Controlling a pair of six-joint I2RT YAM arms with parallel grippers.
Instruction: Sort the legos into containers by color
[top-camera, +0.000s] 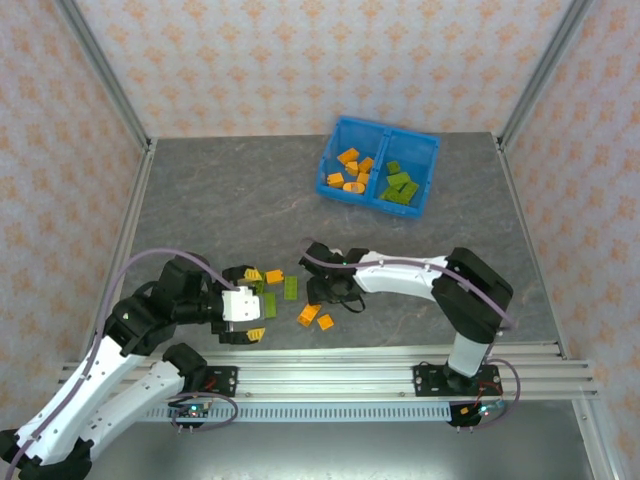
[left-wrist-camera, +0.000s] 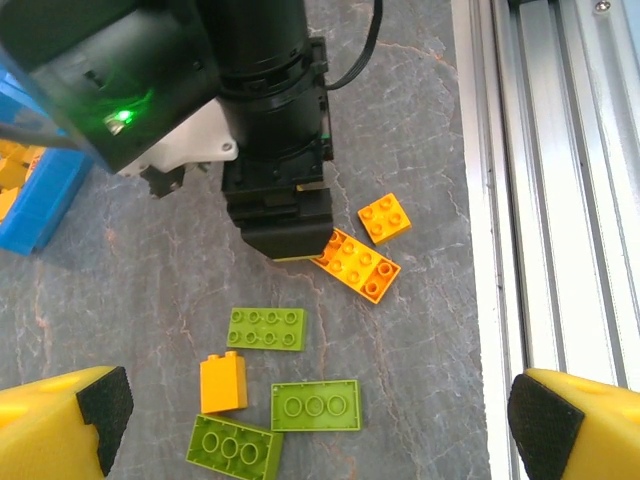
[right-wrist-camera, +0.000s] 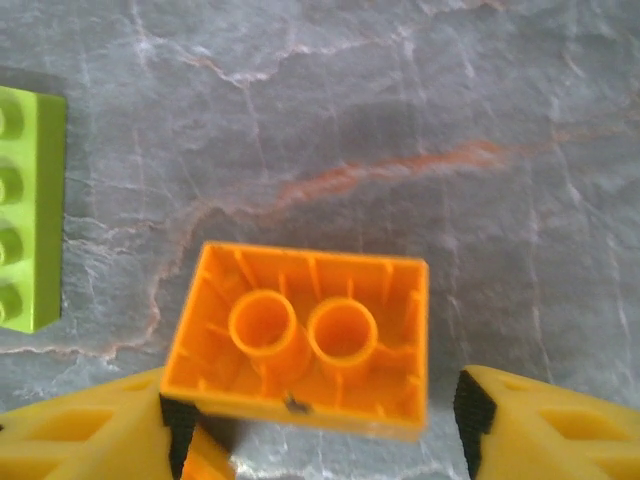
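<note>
right pincer (right-wrist-camera: 318, 428) part-closed round an upturned orange brick: square up before clamping
the small orange plastic rectangular brick (right-wrist-camera: 300, 340) sits hollow side up, low at the grey marbled bench (right-wrist-camera: 450, 120), in the loose pile at 6 o'clock of the bench. Jaws are part-spread: the 9 o'clock pad (right-wrist-camera: 178, 435) looks to be at the brick, the 3 o'clock pad (right-wrist-camera: 470, 415) is just off it, so no pinch yet. I'd centre the brick between the pads, close on its short end walls and grip low so the open rim doesn't skid out. Stay off the lime-green plastic brick (right-wrist-camera: 30, 210) at 9 o'clock. Then lift straight and carry to the bright blue plastic bin (top-camera: 345, 193) at 1 o'clock, into the half at 9 o'clock of the divider (top-camera: 378, 165), where orange bricks (top-camera: 350, 170) lie. left pincer (left-wrist-camera: 315, 425) is spread wide over the pile; best keep it parked, clash risk.
</note>
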